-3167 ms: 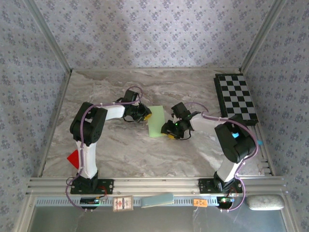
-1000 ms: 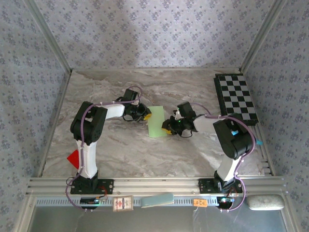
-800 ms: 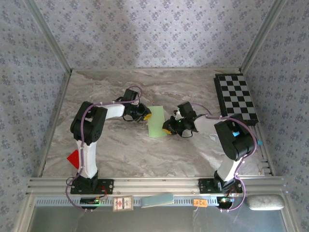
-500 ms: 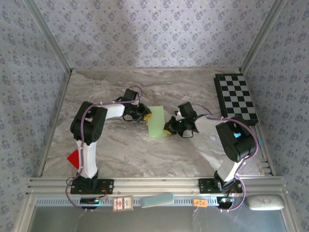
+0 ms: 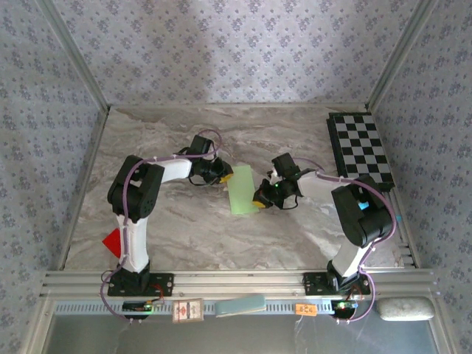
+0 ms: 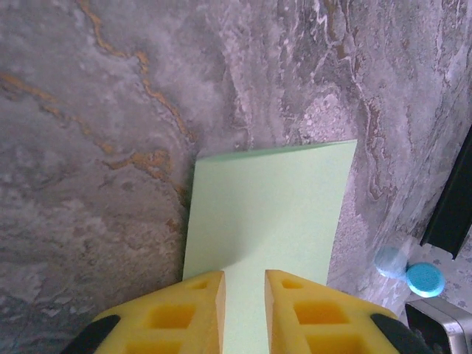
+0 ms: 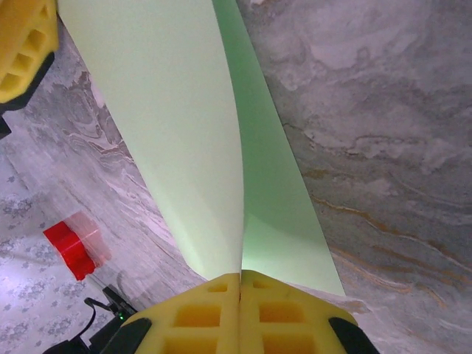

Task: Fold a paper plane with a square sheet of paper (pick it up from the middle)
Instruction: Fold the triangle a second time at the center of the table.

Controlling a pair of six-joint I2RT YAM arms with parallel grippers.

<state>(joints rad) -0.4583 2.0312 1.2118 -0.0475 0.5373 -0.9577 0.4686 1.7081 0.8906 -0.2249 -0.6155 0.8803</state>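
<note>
The pale green sheet of paper (image 5: 243, 193) lies mid-table as a long folded rectangle, slightly tilted. My right gripper (image 5: 259, 203) is at its lower right edge. In the right wrist view the right gripper (image 7: 240, 279) is shut on the paper (image 7: 169, 110), whose pinched layer rises off the layer below. My left gripper (image 5: 223, 175) is at the paper's upper left. In the left wrist view the left gripper (image 6: 244, 284) hovers over the flat paper (image 6: 265, 214) with a narrow gap between its yellow fingers and nothing pinched.
A black-and-white checkerboard (image 5: 360, 150) lies at the back right. A red object (image 5: 112, 241) sits by the left arm's base. On the front rail are a light-blue card (image 5: 240, 304), a small box (image 5: 187, 310) and a pale pouch (image 5: 404, 307).
The right gripper has shut on the paper's edge. The paper has shifted a little to the right and tilted. The left gripper followed slightly right.
</note>
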